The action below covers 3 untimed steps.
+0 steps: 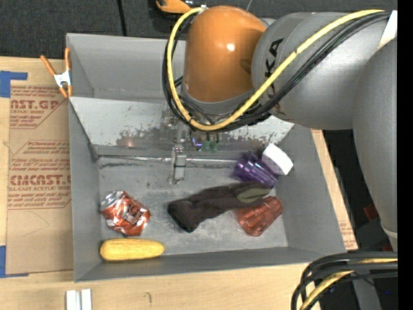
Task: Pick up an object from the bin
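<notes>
Grey metal bin (pixel 84 173) on a pale wooden counter (pixel 193 289); arm enters from the right, its orange wrist cover (pixel 222 50) and looped yellow-black cables over the bin's back half. Gripper (pixel 179 166) hangs low over bare bin floor, left of centre and toward the back wall. Fingers appear pressed together as one narrow metal strip, nothing between them. No object is held. Nearest item: a dark brown sock (pixel 216 204), lying flat just in front and to the right of the gripper, apart from it. At the sock's right end, a red translucent cup (pixel 260 216) on its side, touching or nearly touching it. Behind that, a purple translucent bottle (pixel 255 171) with a white cap (pixel 278 159), lying near the right wall. Front left: a crushed red-and-white can (pixel 124 213), well apart from the gripper. Along the front wall below the can, a yellow corn cob (pixel 131 250), lying lengthwise.
</notes>
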Available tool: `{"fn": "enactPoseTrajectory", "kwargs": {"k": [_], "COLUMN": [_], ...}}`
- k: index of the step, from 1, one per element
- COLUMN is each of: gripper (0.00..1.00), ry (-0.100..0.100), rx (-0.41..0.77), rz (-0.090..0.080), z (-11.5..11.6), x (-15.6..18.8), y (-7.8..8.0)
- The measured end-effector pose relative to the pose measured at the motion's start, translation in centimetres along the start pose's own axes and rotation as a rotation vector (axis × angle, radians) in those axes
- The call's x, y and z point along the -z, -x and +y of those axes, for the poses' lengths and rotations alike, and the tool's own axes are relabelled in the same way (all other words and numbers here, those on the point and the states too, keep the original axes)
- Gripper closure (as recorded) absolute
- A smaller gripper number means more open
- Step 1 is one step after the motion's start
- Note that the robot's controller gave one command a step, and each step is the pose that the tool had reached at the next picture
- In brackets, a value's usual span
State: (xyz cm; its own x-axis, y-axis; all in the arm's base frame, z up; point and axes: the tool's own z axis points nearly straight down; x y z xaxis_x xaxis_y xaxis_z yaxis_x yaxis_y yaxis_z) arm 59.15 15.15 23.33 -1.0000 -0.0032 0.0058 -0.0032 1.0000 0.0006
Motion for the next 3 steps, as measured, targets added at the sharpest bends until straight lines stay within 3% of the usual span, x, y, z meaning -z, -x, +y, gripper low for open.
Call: {"fn": "enactPoseTrajectory", "kwargs": {"k": [1,2,3], "gripper": [0.0,0.0,0.0], "ry": [0.001,0.001,0.001], "rx": [-0.002,0.052,0.084], "rz": [-0.008,-0.013,-0.006], "z": [-0.1,-1.0,-5.6], "x": [0.5,-4.7,-8.3], "y": [0.1,-1.3,-3.2]}}
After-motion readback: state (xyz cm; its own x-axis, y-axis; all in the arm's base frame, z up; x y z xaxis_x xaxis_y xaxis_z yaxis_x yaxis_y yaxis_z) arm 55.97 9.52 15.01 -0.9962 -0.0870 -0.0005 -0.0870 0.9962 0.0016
